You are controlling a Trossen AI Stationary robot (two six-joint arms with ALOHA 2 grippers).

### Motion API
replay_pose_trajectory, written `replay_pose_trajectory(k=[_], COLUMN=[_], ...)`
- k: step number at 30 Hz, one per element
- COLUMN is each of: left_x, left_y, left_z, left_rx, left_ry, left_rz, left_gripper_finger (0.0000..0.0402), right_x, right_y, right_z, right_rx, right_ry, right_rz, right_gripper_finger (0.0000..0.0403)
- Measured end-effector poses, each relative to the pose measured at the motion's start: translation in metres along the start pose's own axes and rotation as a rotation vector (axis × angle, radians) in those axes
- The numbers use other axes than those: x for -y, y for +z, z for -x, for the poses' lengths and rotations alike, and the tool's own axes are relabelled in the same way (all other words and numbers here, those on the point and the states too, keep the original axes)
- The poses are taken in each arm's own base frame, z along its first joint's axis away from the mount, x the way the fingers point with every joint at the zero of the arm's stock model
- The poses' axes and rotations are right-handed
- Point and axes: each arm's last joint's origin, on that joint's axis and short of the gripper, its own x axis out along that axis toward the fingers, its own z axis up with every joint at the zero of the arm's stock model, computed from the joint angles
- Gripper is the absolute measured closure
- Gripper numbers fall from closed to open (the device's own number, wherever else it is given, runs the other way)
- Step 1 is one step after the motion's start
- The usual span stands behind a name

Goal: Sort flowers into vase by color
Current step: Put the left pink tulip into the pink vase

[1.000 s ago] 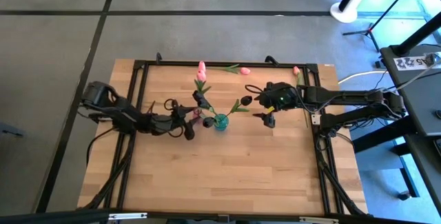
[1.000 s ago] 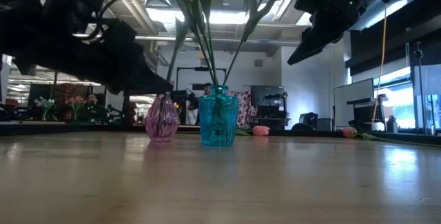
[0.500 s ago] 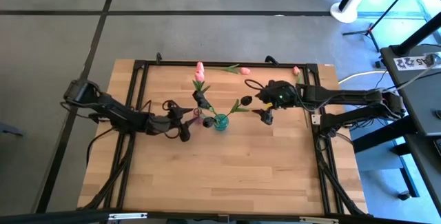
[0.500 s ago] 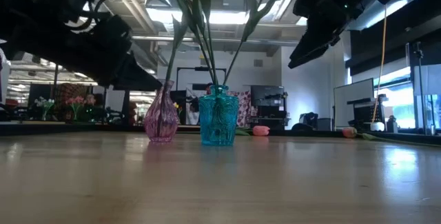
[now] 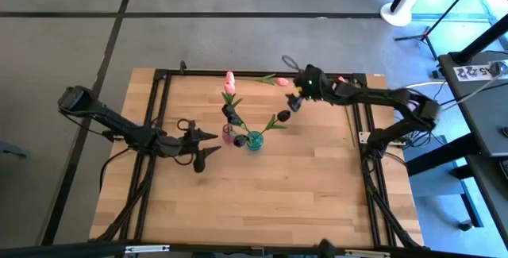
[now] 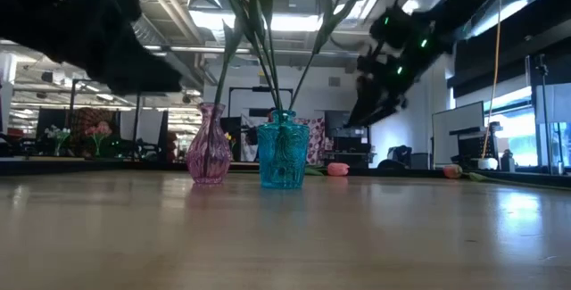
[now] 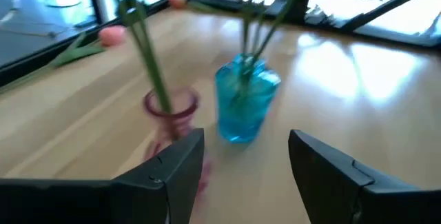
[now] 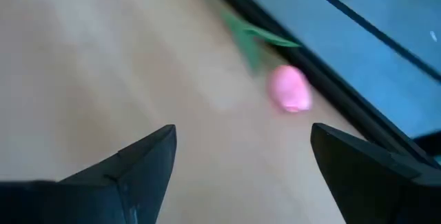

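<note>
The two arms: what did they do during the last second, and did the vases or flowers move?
The right gripper swung from beside the blue vase to the table's far edge, open over a pink tulip lying there. The left gripper pulled back from the pink vase and is open and empty. Both vases, with their flowers, stayed in place.

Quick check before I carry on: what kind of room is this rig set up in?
Probably a robotics lab or workshop, not a home. The wooden table sits in a black metal frame on a bare grey floor, exposed ceiling ducts and strip lights run overhead, and monitors stand behind.
</note>
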Motion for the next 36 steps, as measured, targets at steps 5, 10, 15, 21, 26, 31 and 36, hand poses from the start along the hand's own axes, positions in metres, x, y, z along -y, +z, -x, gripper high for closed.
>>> replay_pose_trajectory(k=[5,10,15,21,26,31,36], left_x=[0.008,0.008,0.008,0.009,0.000,-0.020,-0.047], left_y=[0.008,0.011,0.011,0.010,0.011,0.032,0.061], left_z=[0.014,0.019,0.019,0.019,0.017,0.019,0.028], left_rx=[0.046,0.076,0.075,0.068,0.034,-0.169,-0.290], left_ry=[-0.092,-0.091,-0.089,-0.097,-0.002,0.050,0.218], left_rz=[0.052,0.069,0.114,0.140,0.113,0.091,0.027], left_gripper_finger=[0.0194,0.0195,0.0195,0.0195,0.0195,0.0208,0.0229], right_x=[0.030,0.034,0.043,0.055,0.057,0.050,0.035], right_y=[-0.010,-0.007,0.006,0.012,0.010,0.011,0.011], right_z=[-0.039,-0.075,-0.098,-0.121,-0.135,-0.136,-0.136], right_rx=[-0.017,-0.072,-0.100,-0.158,-0.209,-0.220,-0.222], right_ry=[0.019,0.025,-0.048,-0.106,-0.038,0.055,0.191], right_rz=[-0.131,-0.187,-0.263,-0.266,-0.253,-0.182,-0.052], right_gripper_finger=[0.0068,0.0098,0.0150,0.0195,0.0221,0.0258,0.0314])
